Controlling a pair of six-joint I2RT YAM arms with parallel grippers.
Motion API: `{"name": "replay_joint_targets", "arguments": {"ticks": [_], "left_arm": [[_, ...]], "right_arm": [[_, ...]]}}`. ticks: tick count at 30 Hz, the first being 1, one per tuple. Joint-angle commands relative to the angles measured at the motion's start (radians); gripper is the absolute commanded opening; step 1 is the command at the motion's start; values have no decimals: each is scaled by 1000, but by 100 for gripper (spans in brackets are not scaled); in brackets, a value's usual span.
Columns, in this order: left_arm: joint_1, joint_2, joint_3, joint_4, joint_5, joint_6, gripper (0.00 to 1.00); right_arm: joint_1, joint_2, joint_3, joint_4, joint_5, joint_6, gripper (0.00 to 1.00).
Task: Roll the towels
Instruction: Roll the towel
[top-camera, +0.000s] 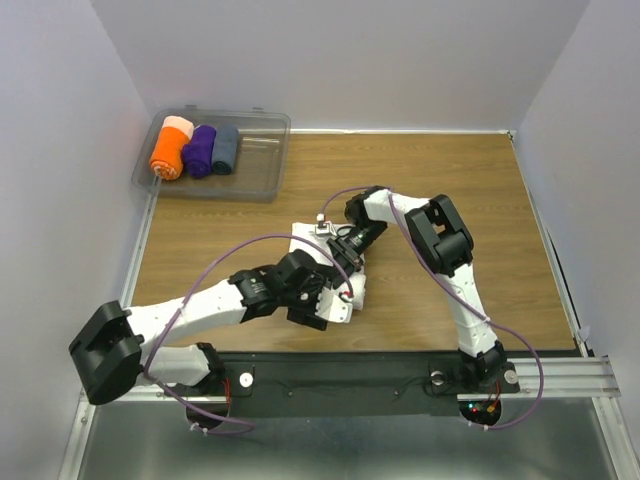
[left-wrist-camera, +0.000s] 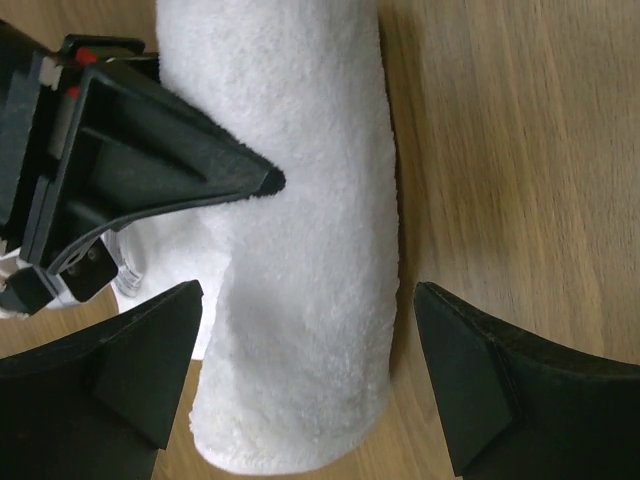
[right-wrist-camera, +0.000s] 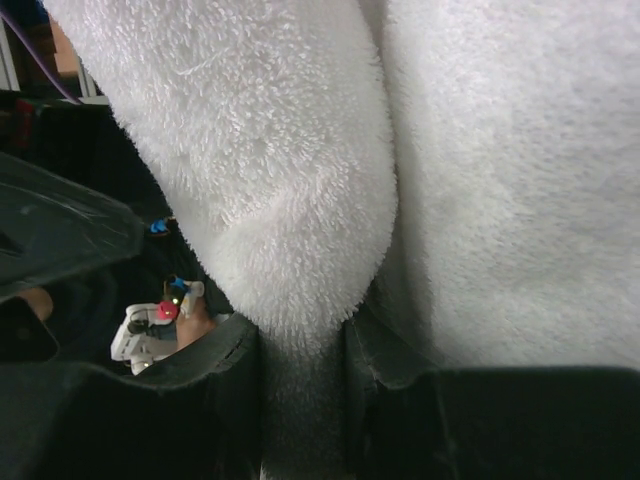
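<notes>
Below, the left gripper (left-wrist-camera: 305, 300) stood wide open, its two black fingers (left-wrist-camera: 135, 365) set on either side of the white towel (left-wrist-camera: 320, 200) and apart from the cloth, gripping nothing. The towel lay as a thick soft roll on the wood between them. The right gripper (right-wrist-camera: 300, 400) was clamped on a fold of the same towel, the terry pinched into the narrow gap between its fingers (right-wrist-camera: 420, 425). In the left wrist view, the tip of a right finger (left-wrist-camera: 200, 170) pressed into the roll's side.

From above, the two grippers met over the towel (top-camera: 302, 243), which sat around the middle of the tabletop (top-camera: 450, 170), somewhat toward the near edge. The left gripper (top-camera: 335, 300) came in from the near left, the right gripper (top-camera: 342, 255) from the far side of the cloth. A clear plastic bin (top-camera: 255, 165) sat at the far left corner, holding an orange towel roll (top-camera: 170, 152), a purple towel roll (top-camera: 200, 150) and a grey-blue towel roll (top-camera: 226, 148) side by side. Pale walls (top-camera: 350, 60) enclosed the wooden surface, and a black rail (top-camera: 350, 375) ran along its near edge.
</notes>
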Motion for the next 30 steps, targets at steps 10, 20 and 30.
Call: {"name": "replay_joint_targets", "arguments": {"ticks": [10, 20, 30], "left_arm": [[-25, 197, 14, 172, -173, -40, 98], [-23, 183, -8, -6, -65, -204, 45], [81, 263, 58, -75, 113, -224, 39]], "right_arm": [[-5, 22, -3, -14, 99, -16, 29], [-103, 9, 23, 62, 111, 79, 50], [-231, -144, 98, 212, 116, 272, 64]]}}
